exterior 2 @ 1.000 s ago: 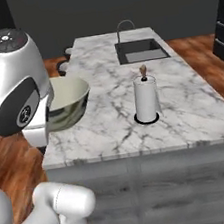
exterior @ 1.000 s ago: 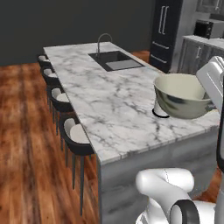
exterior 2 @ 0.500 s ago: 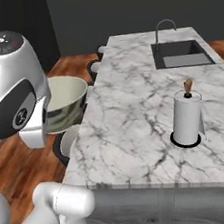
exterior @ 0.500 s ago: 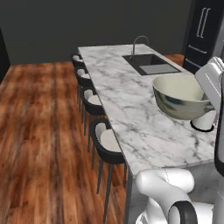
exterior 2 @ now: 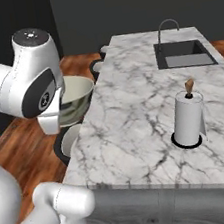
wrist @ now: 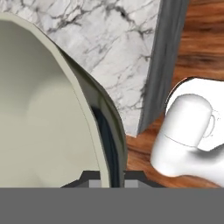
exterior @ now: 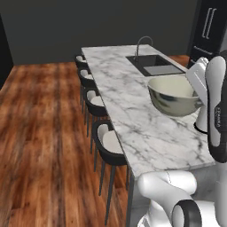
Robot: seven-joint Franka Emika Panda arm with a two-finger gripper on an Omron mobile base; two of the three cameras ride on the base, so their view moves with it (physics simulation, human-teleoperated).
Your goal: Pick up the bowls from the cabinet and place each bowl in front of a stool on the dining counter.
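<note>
- The gripper (wrist: 107, 177) is clamped narrowly on the rim of the cream bowl (exterior: 173, 95); in the hand view its fingertips (wrist: 95, 183) pinch the wall at the bottom centre of the frame.
- In the left base view the bowl hangs at centre right, raised above the dining counter (exterior: 133, 115) and not resting on it.
- In the right base view the same bowl (exterior 2: 76, 95) shows at middle left, partly behind the white arm, at the counter's (exterior 2: 137, 130) left edge.
- Stools (exterior: 111, 144) line the counter's left side in the left base view, running from the centre up toward the sink (exterior: 153, 65).
- No bowl sits on the marble yet, as far as these views show; a paper towel roll (exterior 2: 187, 118) stands at centre right of the right base view.
- Judgement: the first bowl is fetched and in transit, roughly a quarter of the job.
- Left to do: set this bowl down in front of a stool, then fetch the next one and place it before another stool.
</note>
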